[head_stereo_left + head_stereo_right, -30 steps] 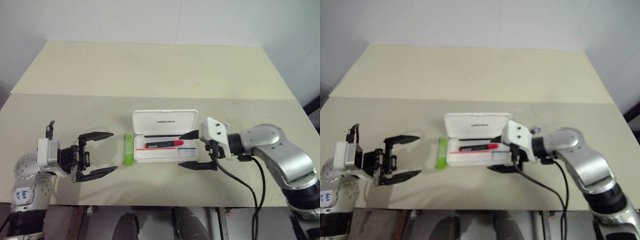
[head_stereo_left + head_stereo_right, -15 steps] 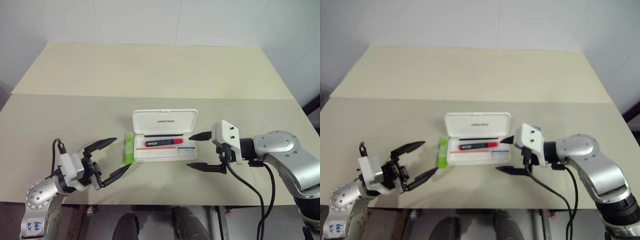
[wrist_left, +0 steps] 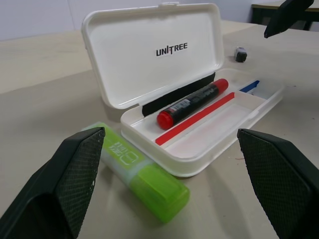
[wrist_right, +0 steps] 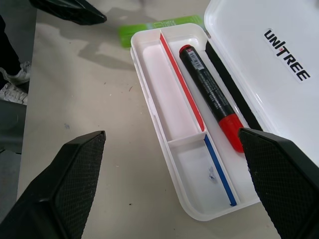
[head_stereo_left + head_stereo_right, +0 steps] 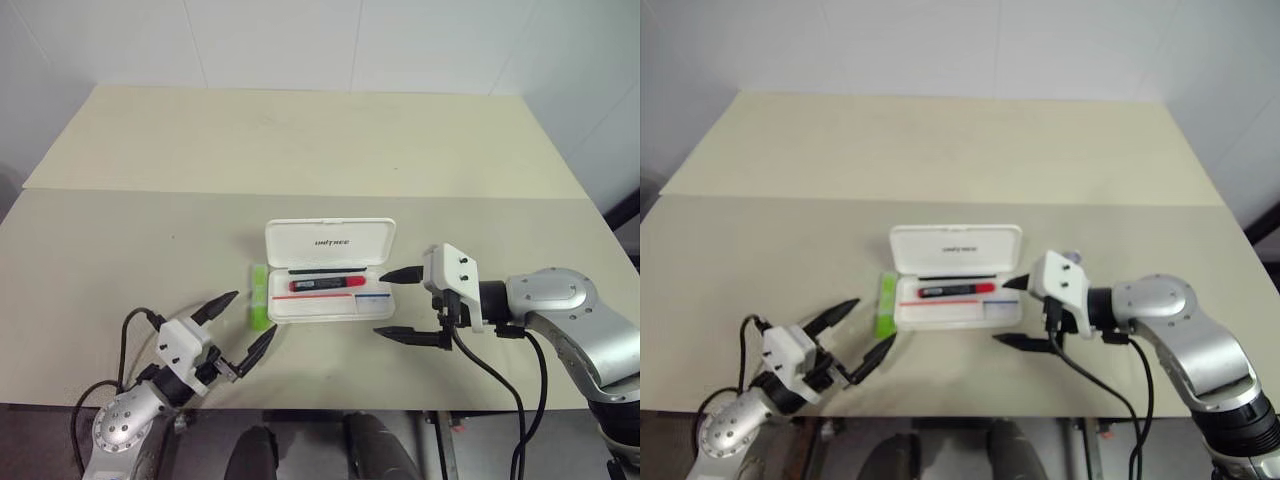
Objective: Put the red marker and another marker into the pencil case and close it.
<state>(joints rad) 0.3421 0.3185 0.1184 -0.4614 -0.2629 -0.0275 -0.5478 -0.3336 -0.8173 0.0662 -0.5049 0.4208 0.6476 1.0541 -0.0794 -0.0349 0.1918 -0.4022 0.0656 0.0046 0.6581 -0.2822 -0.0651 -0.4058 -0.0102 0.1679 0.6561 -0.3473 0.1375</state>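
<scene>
Down at the near-left of the desk (image 5: 120,230), the left gripper (image 5: 240,325) hangs low with its two black fingers spread wide apart, empty, its tips pointing toward the green highlighter (image 5: 259,296) but not touching it. That highlighter — the other marker of the task — lies flat on the desk just beside the left end of the pencil case (image 5: 331,275), outside it. From the left wrist view the highlighter (image 3: 142,172) sits close in front, between the fingers' line and the case.

Across from it, the right gripper (image 5: 400,303) hovers just off the right end of the case, fingers likewise wide apart and holding nothing. The white case stands open, its lid tilted up at the back with dark lettering on it. Inside, the red marker (image 5: 327,285) lies lengthwise in the rear compartment — black barrel, red cap toward the right end of the case — beside a red stripe (image 4: 181,82) and a blue one (image 4: 218,169).
</scene>
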